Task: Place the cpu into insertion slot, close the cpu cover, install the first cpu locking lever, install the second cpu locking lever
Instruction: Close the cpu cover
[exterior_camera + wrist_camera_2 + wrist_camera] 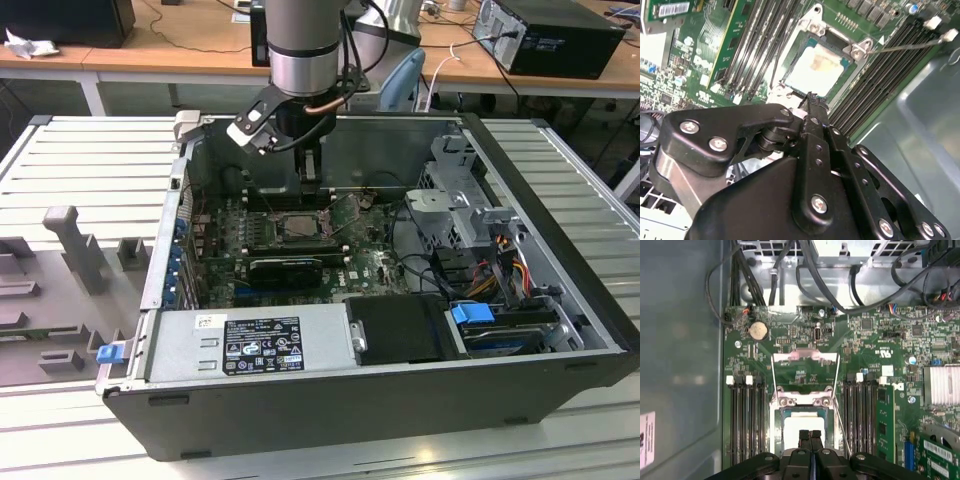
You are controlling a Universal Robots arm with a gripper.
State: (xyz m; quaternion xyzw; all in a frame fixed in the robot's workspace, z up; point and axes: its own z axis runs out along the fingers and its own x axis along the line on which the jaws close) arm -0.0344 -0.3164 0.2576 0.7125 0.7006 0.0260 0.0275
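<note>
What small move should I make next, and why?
Probably move the hand to the open cover's free edge, ready to tip it shut. The cpu already lies in the slot, the cover stands open, and the shut hand hovers over the cpu, holding nothing.

Bright, even light, with glare whitening the cpu (812,70).
</note>
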